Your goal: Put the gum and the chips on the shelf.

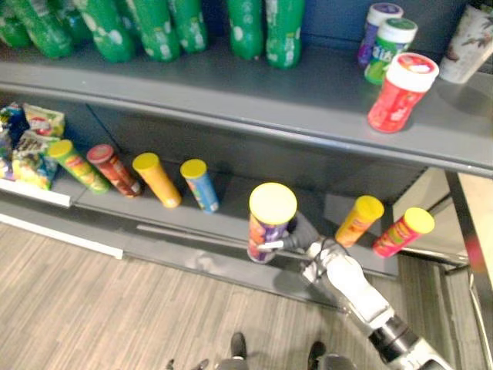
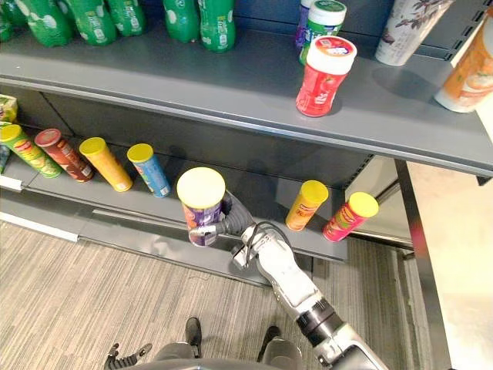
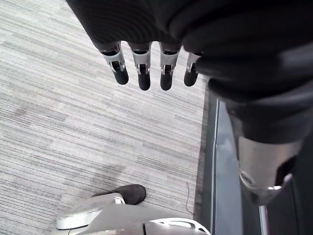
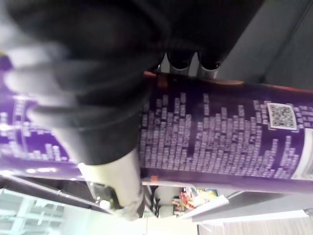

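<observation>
Grey shelves (image 1: 231, 96), pale striped floor (image 1: 77, 308)

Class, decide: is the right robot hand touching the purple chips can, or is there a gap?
Touching. The right wrist view shows the right robot hand curled round the purple chips can, with no gap against its wall.

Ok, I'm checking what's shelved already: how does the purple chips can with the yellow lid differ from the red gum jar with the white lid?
The purple chips can with the yellow lid is tall and slim; the red gum jar with the white lid is short and squat. The can is gripped by the right robot hand at the front of the lower shelf; the jar stands free on the upper shelf. Both are lidded cylinders.
</observation>
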